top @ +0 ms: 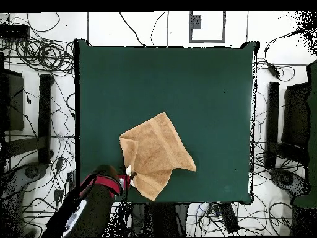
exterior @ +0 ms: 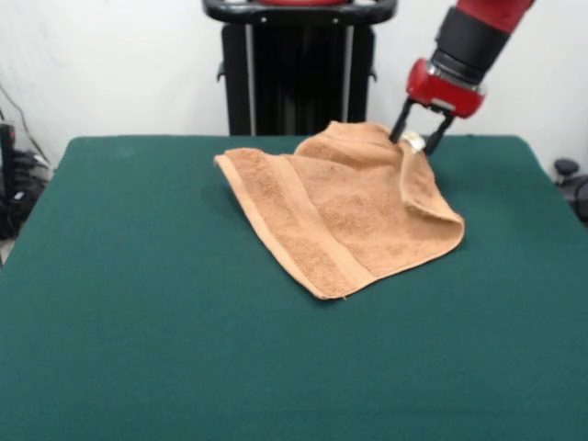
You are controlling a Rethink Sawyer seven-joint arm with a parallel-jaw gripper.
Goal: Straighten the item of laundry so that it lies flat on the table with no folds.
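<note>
I see the gripper [exterior: 418,138] open over the towel [exterior: 340,207] at its far right corner. The towel sits toward the far side, right of centre, with one side folded over and its near corner flat.

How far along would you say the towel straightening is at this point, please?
Done: most of the towel already rests on the table. Now: the gripper is open by a raised corner at the far edge, beside the white tag. Left: one side is still doubled over, so that fold must be opened out and the corner laid flat.
</note>
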